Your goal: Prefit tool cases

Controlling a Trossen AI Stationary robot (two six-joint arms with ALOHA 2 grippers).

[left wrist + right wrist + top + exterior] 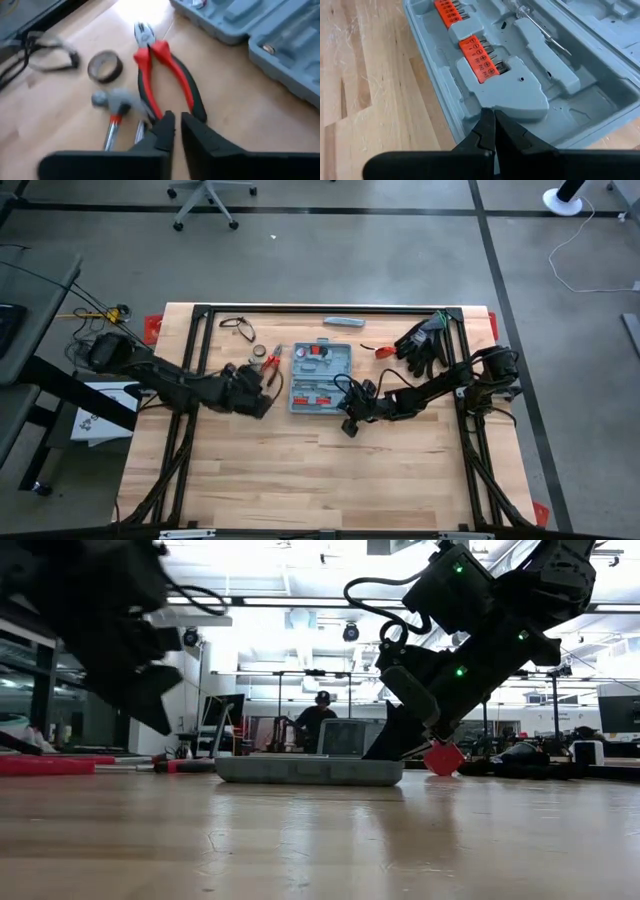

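The blue-grey tool case [322,375] lies open on the table, lid folded back toward the far edge, orange bit holders [479,57] in its tray. My right gripper [350,418] is shut at the case's near right rim, as the right wrist view [492,120] and the low view [395,745] also show. My left gripper [264,392] hovers to the left of the case, above the handle ends of red-and-black pliers [160,75]. Its fingers [177,125] are shut to a narrow slit. I cannot tell whether they touch the pliers. My right gripper's shut fingertips [487,125] meet the near rim of the case's tray [470,112], close to its right corner. They come slanting down from the table's right side. The case [305,770] lies flat on the table. I cannot tell whether they press on it.
Left of the case lie a small hammer [117,105], a tape roll [105,65] and glasses [238,328]. Black gloves [425,340], a red item [383,351] and a slim grey bar [343,322] lie toward the far right. Bare wood [320,470] fills the near half. A person [318,720] stands beyond the table.
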